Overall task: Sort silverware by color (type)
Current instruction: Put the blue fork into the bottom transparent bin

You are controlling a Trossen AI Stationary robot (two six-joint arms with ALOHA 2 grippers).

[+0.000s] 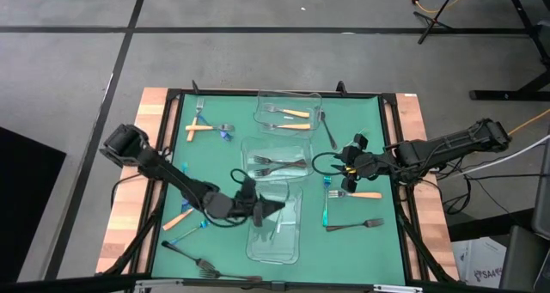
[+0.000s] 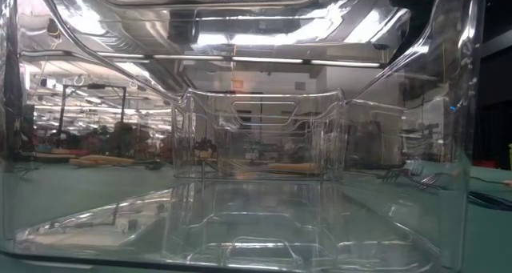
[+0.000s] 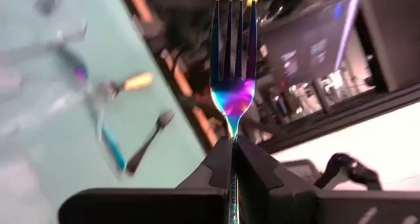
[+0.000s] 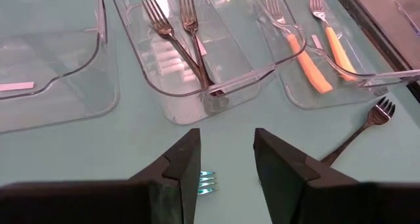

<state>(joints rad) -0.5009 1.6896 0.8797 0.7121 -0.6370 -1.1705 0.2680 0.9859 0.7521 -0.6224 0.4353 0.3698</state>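
My left gripper [image 1: 275,208] hangs over the near clear container [image 1: 285,248], shut on an iridescent blue-teal fork [image 3: 233,66]. The middle container [image 1: 277,145] holds two dark forks [image 4: 187,37]. Two orange-handled forks [image 4: 308,50] lie in the far container [image 1: 288,97]. My right gripper [image 4: 226,161] stands open above the green mat, just right of the middle container, with nothing between its fingers. The tines of a teal fork [image 4: 206,182] lie on the mat below it. My left gripper pinches the fork's neck [image 3: 232,133], just behind the tines' base, between its two shut fingers. The fingers point level toward the table's right and lie along the fork. The tines stick straight out past the fingertips, and the fork is lifted clear of the container.
Loose forks lie on the mat: orange-handled [image 1: 199,125] and blue [image 1: 226,131] at the far left, orange [image 1: 178,218] and dark [image 1: 202,263] at the near left. At the right lie an orange one [image 1: 357,192], a teal one [image 1: 327,207] and dark ones [image 1: 354,225], [image 1: 328,130].
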